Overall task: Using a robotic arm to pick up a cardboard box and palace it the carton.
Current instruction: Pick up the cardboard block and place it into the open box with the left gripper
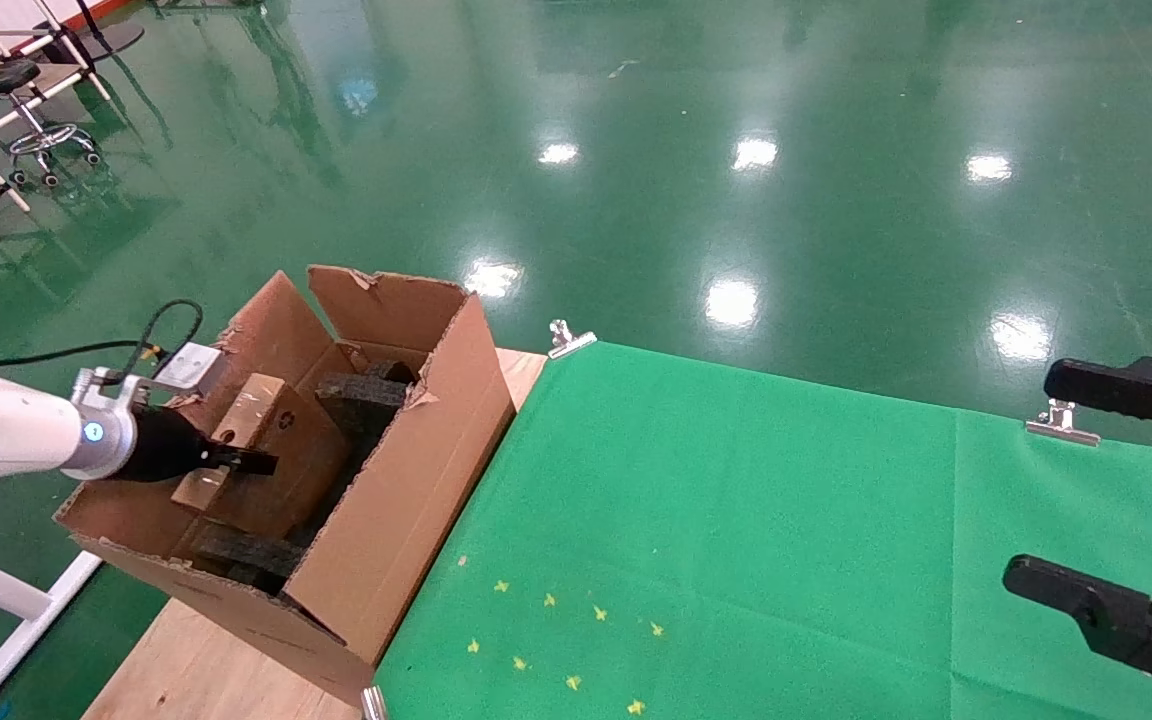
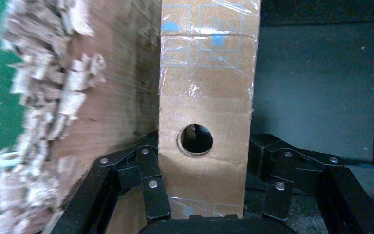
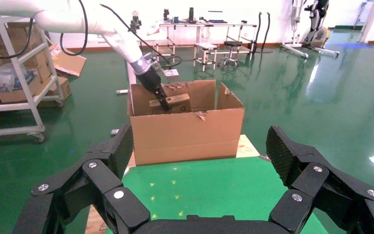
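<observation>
The large brown carton (image 1: 406, 500) stands open at the table's left end, with dark grey foam pieces (image 1: 361, 395) inside. My left arm, white with a blue ring light, reaches into it from the left. My left gripper (image 1: 236, 460) is shut on the small cardboard box (image 1: 271, 430), which sits tilted inside the carton. In the left wrist view the box (image 2: 204, 87) shows its round hole and tape, clamped between my left gripper (image 2: 207, 163) jaws, beside the carton's torn flap (image 2: 78, 97). My right gripper (image 1: 1066, 480) is open and empty at the table's right edge.
A green cloth (image 1: 736, 520) covers the table, held by metal clips (image 1: 568, 338), with small yellow marks (image 1: 566, 640) near the front. Bare wood shows under the carton. A stool (image 1: 26, 110) and white racks stand on the floor far left. The right wrist view shows the carton (image 3: 185, 134) ahead.
</observation>
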`<action>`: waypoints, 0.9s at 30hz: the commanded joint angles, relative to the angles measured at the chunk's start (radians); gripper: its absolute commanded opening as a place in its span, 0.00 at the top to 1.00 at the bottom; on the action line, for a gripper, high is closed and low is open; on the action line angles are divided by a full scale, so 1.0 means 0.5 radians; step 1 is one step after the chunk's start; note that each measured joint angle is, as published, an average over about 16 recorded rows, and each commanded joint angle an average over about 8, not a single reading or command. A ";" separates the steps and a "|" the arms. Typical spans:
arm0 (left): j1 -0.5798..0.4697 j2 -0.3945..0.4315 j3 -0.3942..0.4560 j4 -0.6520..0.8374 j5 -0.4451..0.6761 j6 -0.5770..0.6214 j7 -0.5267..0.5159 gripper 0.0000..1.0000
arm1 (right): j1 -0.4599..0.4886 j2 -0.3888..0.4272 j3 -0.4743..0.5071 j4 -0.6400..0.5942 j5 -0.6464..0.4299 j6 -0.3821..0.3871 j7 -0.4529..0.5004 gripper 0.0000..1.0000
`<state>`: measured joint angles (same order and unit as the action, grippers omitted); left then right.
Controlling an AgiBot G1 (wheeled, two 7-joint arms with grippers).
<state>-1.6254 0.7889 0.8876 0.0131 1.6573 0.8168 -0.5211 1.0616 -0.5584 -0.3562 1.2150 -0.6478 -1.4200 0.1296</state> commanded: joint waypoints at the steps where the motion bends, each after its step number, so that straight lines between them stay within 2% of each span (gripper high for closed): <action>1: 0.025 0.014 -0.001 -0.001 -0.002 -0.023 -0.006 1.00 | 0.000 0.000 0.000 0.000 0.000 0.000 0.000 0.00; 16: 0.150 0.074 -0.012 -0.004 -0.017 -0.104 -0.050 1.00 | 0.000 0.000 0.000 0.000 0.000 0.000 0.000 0.00; 17: 0.155 0.076 -0.012 -0.004 -0.017 -0.104 -0.052 0.97 | 0.000 0.000 0.000 0.000 0.000 0.000 0.000 0.00; 18: 0.159 0.076 -0.012 -0.003 -0.017 -0.104 -0.054 0.89 | 0.000 0.000 0.000 0.000 0.000 0.000 0.000 0.00; 24: 0.175 0.082 -0.014 -0.007 -0.021 -0.121 -0.065 0.14 | 0.000 0.000 0.000 0.000 0.000 0.000 0.000 0.00; 25: 0.176 0.082 -0.014 -0.008 -0.022 -0.124 -0.066 0.04 | 0.000 0.000 0.000 0.000 0.000 0.001 0.000 0.00; 26: 0.177 0.083 -0.014 -0.009 -0.023 -0.126 -0.067 0.00 | -0.001 0.000 0.000 -0.001 0.000 0.001 0.000 0.00; 27: 0.177 0.082 -0.014 -0.008 -0.022 -0.125 -0.067 0.00 | -0.001 0.000 0.000 -0.001 0.000 0.001 0.000 0.00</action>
<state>-1.5380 0.8296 0.8809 0.0099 1.6471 0.7576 -0.5537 1.0614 -0.5583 -0.3562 1.2148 -0.6477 -1.4198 0.1296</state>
